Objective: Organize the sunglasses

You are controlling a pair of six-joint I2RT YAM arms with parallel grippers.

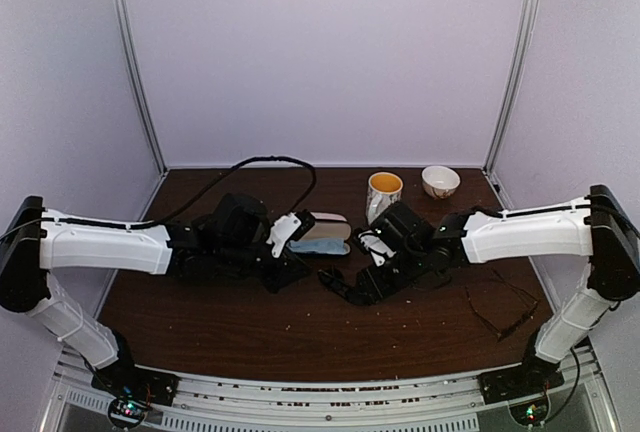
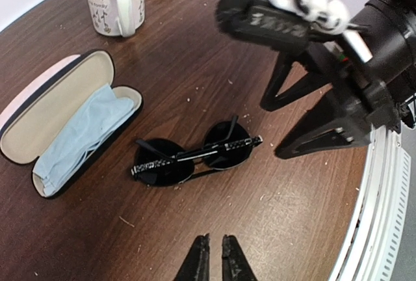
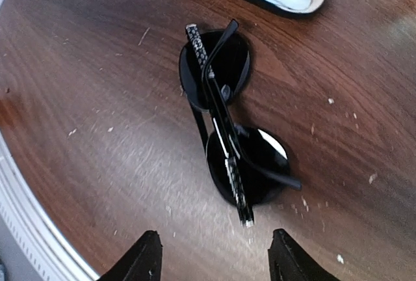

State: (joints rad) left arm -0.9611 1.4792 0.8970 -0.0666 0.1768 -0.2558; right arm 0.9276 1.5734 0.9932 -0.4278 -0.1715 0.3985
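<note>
Top external view has both arms reaching inward over the middle of the brown desk [image 1: 250, 337], their hands close together. An open hard case [image 1: 322, 227] lies between them, toward the back. Behind it stand a mug [image 1: 383, 192] with a yellow inside and a small bowl [image 1: 440, 181]. A pair of thin-framed glasses [image 1: 500, 310] lies alone on the right side of the desk, near the right arm and well apart from both hands.

Left wrist view shows the black sunglasses [image 2: 195, 157] flat on the desk with their temples folded across the dark round lenses. They sit just beside the case without touching it. A light-blue cloth [image 2: 81, 134] is crumpled inside the case against its cream lining. The left hand [image 2: 212, 240] is above the desk on the near side of the sunglasses, clear of them. Its fingers are almost pressed together, with only a thin slit between them, and they pinch nothing.

Right wrist view shows the right hand [image 3: 216, 232] with its fingers spread wide and nothing between them. The folded sunglasses lie on the desk just beyond its fingertips, untouched, running lengthwise away from the hand toward the case at the top edge. Pale crumbs and specks dot the wood around them.
</note>
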